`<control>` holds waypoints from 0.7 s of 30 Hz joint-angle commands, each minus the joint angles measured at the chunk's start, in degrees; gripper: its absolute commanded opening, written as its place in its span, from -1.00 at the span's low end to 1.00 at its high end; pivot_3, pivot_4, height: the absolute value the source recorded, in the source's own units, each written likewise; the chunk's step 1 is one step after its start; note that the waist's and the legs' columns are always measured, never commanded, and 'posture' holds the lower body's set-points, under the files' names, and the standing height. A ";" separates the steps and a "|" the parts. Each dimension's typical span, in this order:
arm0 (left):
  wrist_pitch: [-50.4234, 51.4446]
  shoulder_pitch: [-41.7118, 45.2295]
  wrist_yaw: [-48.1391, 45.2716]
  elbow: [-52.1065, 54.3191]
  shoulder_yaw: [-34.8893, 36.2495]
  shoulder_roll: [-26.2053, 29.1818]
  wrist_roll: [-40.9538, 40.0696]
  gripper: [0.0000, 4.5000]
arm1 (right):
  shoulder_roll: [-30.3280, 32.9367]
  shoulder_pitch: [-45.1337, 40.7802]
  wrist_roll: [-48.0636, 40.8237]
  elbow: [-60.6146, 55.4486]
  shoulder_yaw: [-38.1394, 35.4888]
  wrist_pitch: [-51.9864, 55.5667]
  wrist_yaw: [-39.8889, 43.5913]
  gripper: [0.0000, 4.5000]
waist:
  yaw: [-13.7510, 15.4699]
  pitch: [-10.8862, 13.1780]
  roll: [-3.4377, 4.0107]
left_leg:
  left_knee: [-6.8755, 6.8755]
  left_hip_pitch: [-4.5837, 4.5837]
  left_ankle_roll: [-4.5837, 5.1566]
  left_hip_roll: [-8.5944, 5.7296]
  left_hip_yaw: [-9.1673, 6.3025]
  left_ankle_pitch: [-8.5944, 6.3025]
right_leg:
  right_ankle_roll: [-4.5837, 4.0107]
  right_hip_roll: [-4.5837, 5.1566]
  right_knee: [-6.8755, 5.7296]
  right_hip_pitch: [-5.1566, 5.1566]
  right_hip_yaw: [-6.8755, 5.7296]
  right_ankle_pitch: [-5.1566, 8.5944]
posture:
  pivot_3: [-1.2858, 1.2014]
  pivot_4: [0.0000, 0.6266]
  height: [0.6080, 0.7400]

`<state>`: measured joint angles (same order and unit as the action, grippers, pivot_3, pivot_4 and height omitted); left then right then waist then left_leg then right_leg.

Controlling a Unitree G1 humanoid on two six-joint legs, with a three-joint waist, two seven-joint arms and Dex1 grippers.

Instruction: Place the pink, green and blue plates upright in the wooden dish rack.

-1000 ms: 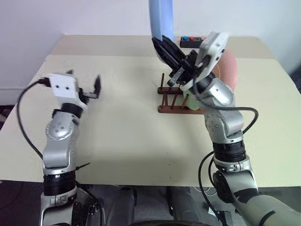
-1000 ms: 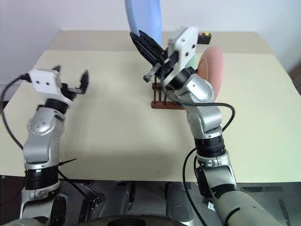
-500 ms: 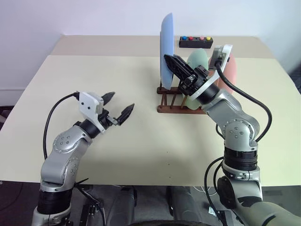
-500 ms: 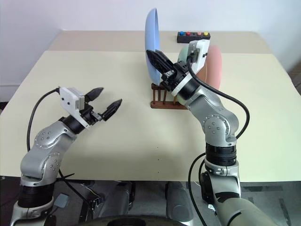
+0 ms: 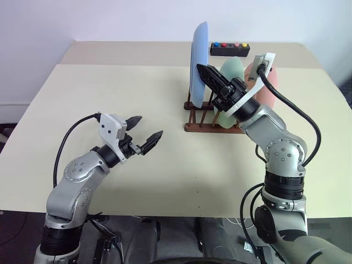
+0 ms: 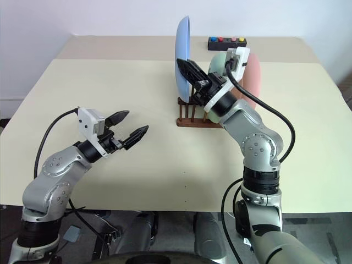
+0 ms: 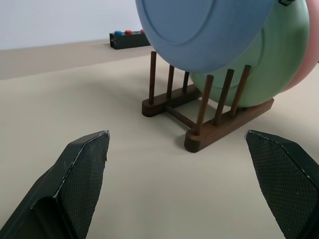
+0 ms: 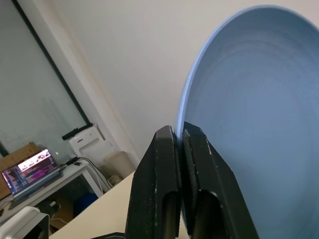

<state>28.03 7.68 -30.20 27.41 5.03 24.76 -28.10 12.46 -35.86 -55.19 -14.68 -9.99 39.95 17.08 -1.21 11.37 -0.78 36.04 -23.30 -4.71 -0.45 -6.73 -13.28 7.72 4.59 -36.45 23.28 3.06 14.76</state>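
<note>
Over the wooden dish rack [image 5: 212,118], the right tool [image 5: 204,71] pinches the blue plate [image 5: 199,60] by its rim, upright.
Behind that plate, the green plate [image 7: 271,64] and pink plate [image 5: 268,91] stand in the rack, largely hidden by the right arm; whether the blue plate's lower edge sits between the pegs cannot be told. The left tool [image 5: 142,133] hangs wide open and empty above the surface [image 5: 126,93], well apart from the rack.

Lighting's pretty even and bright here, soft daylight-ish, no harsh glare on my bench [image 5: 137,93]. Shadows are faint, just a soft one under the dish rack [image 7: 209,124]. My left end effector [image 7: 184,184] looks sharp and in focus up close.
</note>
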 commanded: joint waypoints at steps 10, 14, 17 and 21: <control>-0.86 1.58 0.64 2.50 -0.48 -0.54 -0.35 1.00 | 0.80 -1.84 0.24 -3.33 -0.09 -0.52 -0.61 0.50 | 0.00 0.00 0.00 | 0.00 0.00 0.00 0.00 0.00 0.00 | 0.00 0.00 0.01 0.00 0.00 0.00 | 0.03 -0.52 0.91; -0.95 1.56 0.59 2.49 -0.47 -0.62 -0.37 1.00 | 0.99 -1.64 1.55 -3.40 0.02 -2.12 0.65 0.50 | 0.00 0.00 0.00 | -0.01 0.00 0.00 0.00 0.00 0.00 | 0.00 0.00 0.01 0.00 0.00 0.00 | 0.03 -0.52 0.91; -1.04 1.77 0.63 2.34 -0.73 -0.83 -0.28 1.00 | 1.27 -1.53 3.41 -3.47 0.47 -3.85 1.91 0.50 | 0.00 0.00 0.00 | -0.01 0.00 0.00 0.00 0.00 0.00 | 0.00 0.00 0.02 0.00 0.00 0.00 | 0.03 -0.52 0.91; -1.12 1.88 0.70 2.28 -1.05 -0.94 -0.13 1.00 | 1.12 -1.53 5.55 -3.08 0.59 -5.69 2.45 0.50 | 0.01 0.00 0.01 | -0.01 0.00 0.00 0.00 0.00 0.00 | 0.00 0.00 0.02 0.00 0.00 0.00 | 0.03 -0.52 0.91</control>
<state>28.01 8.84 -29.69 27.42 3.68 23.89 -28.08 13.05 -36.20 -50.19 -15.12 -9.27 36.02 18.79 -1.20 11.37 -0.78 36.03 -23.31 -4.71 -0.45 -6.73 -13.28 7.72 4.59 -36.43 23.28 3.06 14.77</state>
